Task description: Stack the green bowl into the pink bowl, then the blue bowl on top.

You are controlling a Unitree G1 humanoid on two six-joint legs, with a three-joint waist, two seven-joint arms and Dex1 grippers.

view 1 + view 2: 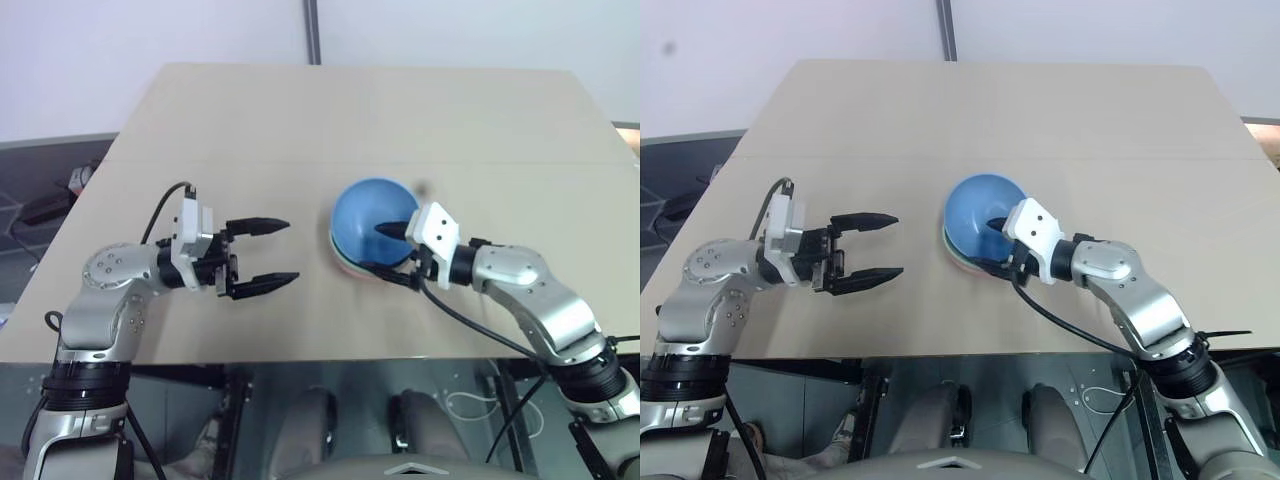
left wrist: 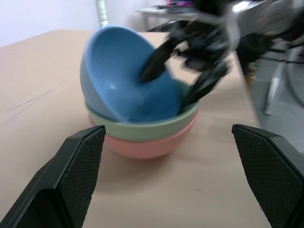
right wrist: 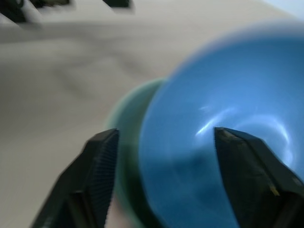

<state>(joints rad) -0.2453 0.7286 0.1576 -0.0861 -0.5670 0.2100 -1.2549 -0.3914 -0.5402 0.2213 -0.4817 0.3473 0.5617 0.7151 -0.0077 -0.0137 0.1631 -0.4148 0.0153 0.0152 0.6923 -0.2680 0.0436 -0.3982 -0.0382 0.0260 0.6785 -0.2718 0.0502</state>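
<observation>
Left eye view: beige table (image 1: 300,120), pale wall (image 1: 150,40); left gripper (image 1: 262,255) gapes, right gripper (image 1: 385,250) parted astride blue bowl (image 1: 365,215) rim

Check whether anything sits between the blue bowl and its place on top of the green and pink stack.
The right gripper's outer finger does. The blue bowl already rests tilted inside the green bowl, which sits in the pink bowl. The right gripper straddles its rim, jaws apart.
</observation>
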